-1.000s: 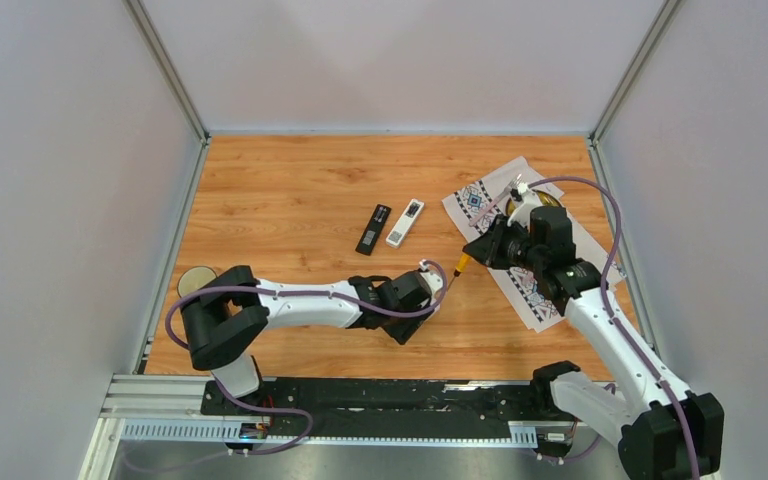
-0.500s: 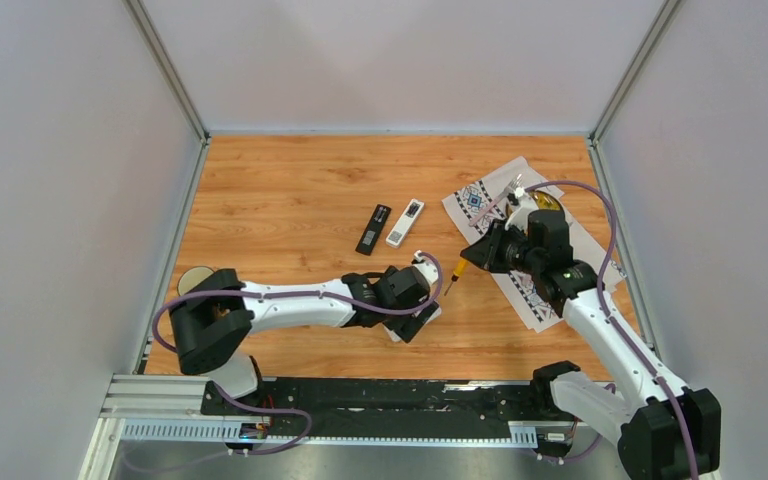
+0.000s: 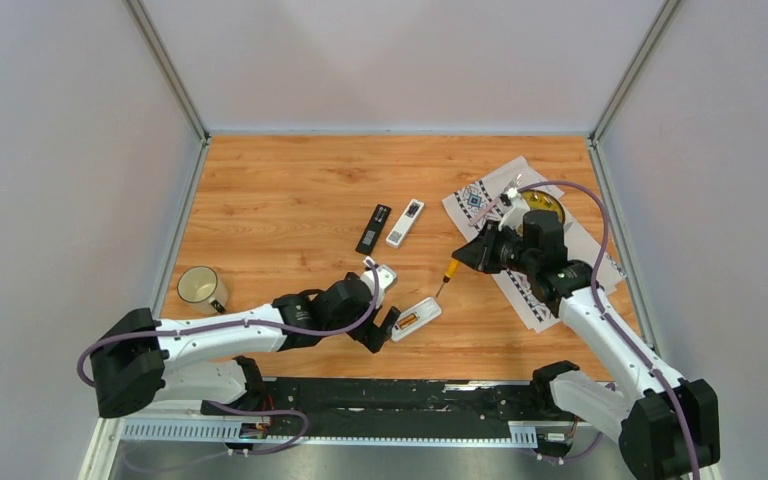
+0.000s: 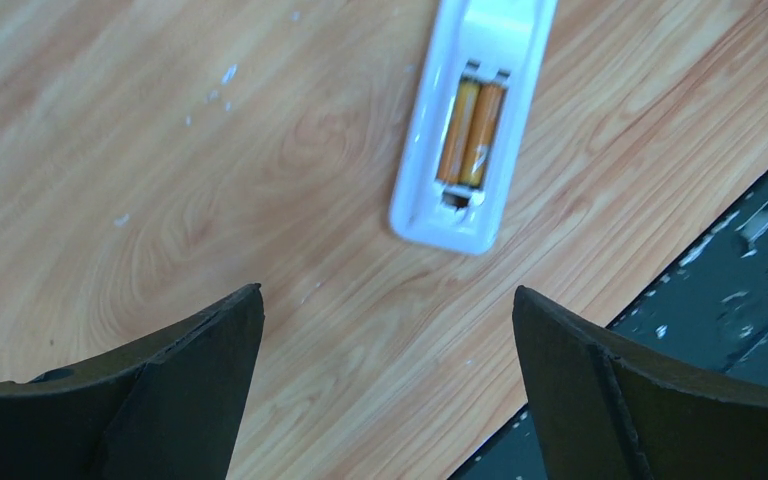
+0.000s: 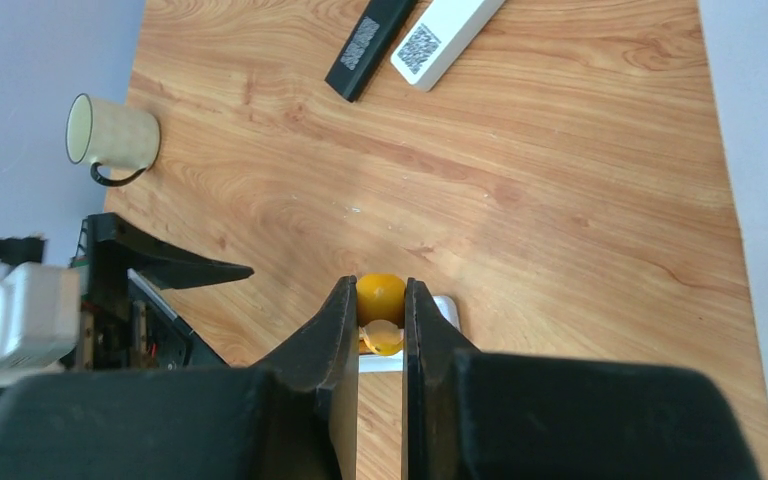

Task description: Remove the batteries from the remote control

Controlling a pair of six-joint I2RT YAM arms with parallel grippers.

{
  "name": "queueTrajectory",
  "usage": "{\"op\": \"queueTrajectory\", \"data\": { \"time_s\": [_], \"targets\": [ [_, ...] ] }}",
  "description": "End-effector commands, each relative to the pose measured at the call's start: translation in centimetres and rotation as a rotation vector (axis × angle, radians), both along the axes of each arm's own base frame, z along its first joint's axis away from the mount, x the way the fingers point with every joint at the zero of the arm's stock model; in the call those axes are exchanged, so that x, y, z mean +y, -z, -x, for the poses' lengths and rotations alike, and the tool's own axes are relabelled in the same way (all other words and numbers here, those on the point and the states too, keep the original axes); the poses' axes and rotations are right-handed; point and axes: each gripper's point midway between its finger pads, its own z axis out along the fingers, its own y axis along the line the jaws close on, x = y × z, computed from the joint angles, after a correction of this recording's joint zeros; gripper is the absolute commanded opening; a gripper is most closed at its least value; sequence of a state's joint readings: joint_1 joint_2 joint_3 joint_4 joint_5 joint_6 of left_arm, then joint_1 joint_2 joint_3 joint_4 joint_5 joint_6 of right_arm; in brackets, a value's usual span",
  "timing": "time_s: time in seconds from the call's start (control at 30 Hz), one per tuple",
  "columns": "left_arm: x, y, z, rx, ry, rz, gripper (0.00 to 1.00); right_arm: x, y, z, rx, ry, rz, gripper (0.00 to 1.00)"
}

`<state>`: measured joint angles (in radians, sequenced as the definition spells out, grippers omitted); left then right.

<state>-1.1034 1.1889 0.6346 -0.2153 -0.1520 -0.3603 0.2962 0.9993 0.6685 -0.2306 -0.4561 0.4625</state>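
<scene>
1. Now, the remote control (image 3: 416,319) lies back-up on the tabletop (image 3: 290,190) near the front edge. Its cover is off, and the batteries (image 4: 470,132), both orange-gold, sit side by side in the open bay.
2. We have the left pincer (image 3: 388,305) spread wide and empty, just beside the remote's near end. In the left wrist view the remote lies ahead of the jaws and a little right of their middle, not between them.
3. The remote's long axis runs nearly along the left pincer's line of reach, leaning slightly right. The batteries lie parallel to it, so these jaws would close across the width, not the length.
4. Our right pincer (image 3: 472,254) is closed on the yellow handle of the screwdriver (image 3: 447,271), whose shaft points down at the remote's far end. Whether the tip touches, we cannot tell.
5. We judge the left arm nearer the remote's body and the right better placed to pry: steady with the left, lever the cells out with the tool.
</scene>
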Motion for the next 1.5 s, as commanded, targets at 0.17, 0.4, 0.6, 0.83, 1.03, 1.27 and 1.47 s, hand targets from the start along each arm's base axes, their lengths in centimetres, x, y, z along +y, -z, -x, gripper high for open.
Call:
{"op": "queueTrajectory", "data": {
  "time_s": [0.17, 0.4, 0.6, 0.83, 1.03, 1.27, 1.47],
  "targets": [
    [-0.2, 0.8, 1.3, 0.011, 0.062, 0.124, 1.0, 3.3, -0.7, 0.1, -0.046, -0.079, -0.046, 0.0],
    [-1.8, 3.0, 0.5, 0.013, 0.088, 0.08, 0.93, 4.4, 0.1, -0.2, -0.025, -0.058, -0.045, 0.0],
    [-3.3, 4.5, -0.2, -0.001, 0.116, -0.004, 0.86, 4.7, 0.6, -0.2, -0.013, -0.047, -0.046, 0.0],
    [-4.1, 5.4, 0.2, -0.002, 0.159, -0.033, 0.8, 4.6, 1.3, 0.2, -0.004, -0.053, -0.03, 0.0],
    [-3.0, 5.9, 0.5, -0.041, 0.145, -0.11, 0.79, 5.0, 1.8, 0.1, 0.006, -0.064, -0.029, 0.0],
    [-2.1, 7.3, 1.0, -0.049, 0.146, -0.207, 0.74, 5.6, 2.6, 0.2, 0.023, -0.078, -0.019, 0.0],
    [-1.6, 7.9, 1.6, -0.054, 0.15, -0.217, 0.65, 6.0, 3.1, 0.2, 0.037, -0.079, -0.011, 0.0]
  ]
}}
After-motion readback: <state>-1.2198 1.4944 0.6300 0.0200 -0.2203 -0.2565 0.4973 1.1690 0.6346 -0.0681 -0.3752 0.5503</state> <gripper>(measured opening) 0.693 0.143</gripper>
